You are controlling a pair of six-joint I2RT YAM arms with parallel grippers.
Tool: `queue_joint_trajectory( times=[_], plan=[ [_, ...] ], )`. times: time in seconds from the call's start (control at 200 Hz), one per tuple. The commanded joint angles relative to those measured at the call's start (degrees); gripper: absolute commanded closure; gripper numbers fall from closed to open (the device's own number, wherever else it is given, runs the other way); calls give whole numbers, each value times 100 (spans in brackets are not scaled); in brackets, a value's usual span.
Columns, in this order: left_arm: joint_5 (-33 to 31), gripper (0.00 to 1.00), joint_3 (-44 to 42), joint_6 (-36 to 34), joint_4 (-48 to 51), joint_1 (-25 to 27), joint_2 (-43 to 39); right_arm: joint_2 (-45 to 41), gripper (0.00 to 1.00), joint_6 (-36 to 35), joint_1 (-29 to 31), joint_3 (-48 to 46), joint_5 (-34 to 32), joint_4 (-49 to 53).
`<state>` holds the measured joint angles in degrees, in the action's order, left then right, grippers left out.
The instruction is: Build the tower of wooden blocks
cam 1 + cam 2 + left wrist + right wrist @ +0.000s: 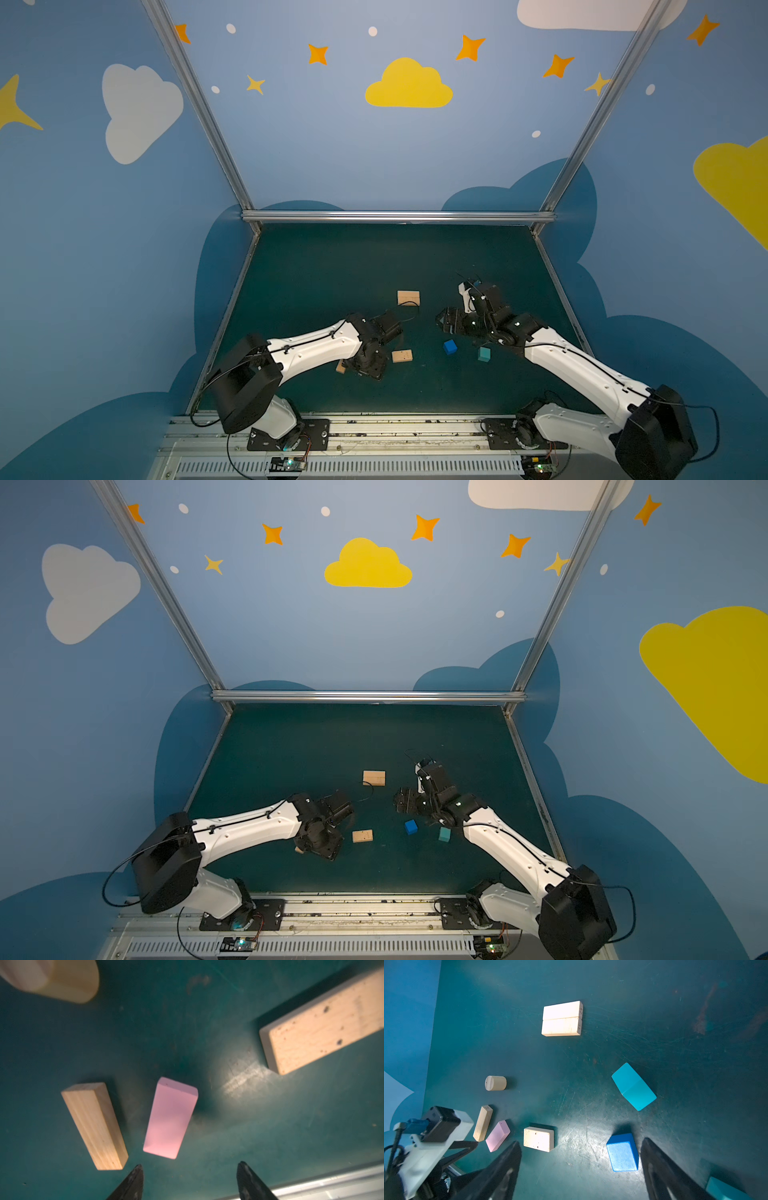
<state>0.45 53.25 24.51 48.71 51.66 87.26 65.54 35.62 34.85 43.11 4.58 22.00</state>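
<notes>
In the left wrist view my left gripper (pixel 190 1167) is open just short of the pink bar (pixel 170 1118), which lies flat. A tan bar (pixel 94 1126) lies beside it, with the cylinder (pixel 52 978) and a wider tan block (pixel 324 1022) further off. My right gripper (pixel 580 1145) is open above the mat. The blue cube (pixel 623 1152) sits just inside one of its fingers. The teal house-shaped piece (pixel 633 1086) and two tan bars side by side (pixel 562 1018) lie beyond. In both top views the left gripper (pixel 368 370) points down, hiding the pink bar.
The teal cube (pixel 483 354) stands right of the blue cube (pixel 450 347), under the right arm. The paired tan bars (pixel 408 298) lie mid-mat. The metal frame rail (pixel 399 216) bounds the far edge of the green mat (pixel 332 266), and blue walls close both sides.
</notes>
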Motion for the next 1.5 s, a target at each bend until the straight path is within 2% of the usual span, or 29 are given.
queue_joint_trajectory(
  times=[0.0,0.406,0.521,0.671,0.851,1.061,1.197,1.367,1.492],
  plan=[
    [-160,29,15,-146,-234,-100,113,-135,12,95,-52,-57,26,-84],
    [44,31,-267,-332,-767,-560,202,-338,12,174,-178,-182,-2,-93],
    [186,38,-234,-329,-827,-570,313,-320,12,191,-187,-206,-1,-100],
    [376,40,-305,-280,-872,-562,346,-331,12,216,-192,-250,17,-126],
    [415,53,-323,-210,-854,-561,291,-331,12,224,-192,-268,25,-139],
    [492,55,-367,-167,-863,-556,264,-339,12,240,-196,-295,52,-152],
    [495,65,-390,-73,-862,-560,299,-373,12,255,-203,-337,47,-143],
    [518,65,-412,-15,-881,-552,353,-434,12,277,-199,-382,23,-127],
    [531,58,-387,33,-881,-537,379,-462,12,277,-206,-396,0,-108]
  ],
)
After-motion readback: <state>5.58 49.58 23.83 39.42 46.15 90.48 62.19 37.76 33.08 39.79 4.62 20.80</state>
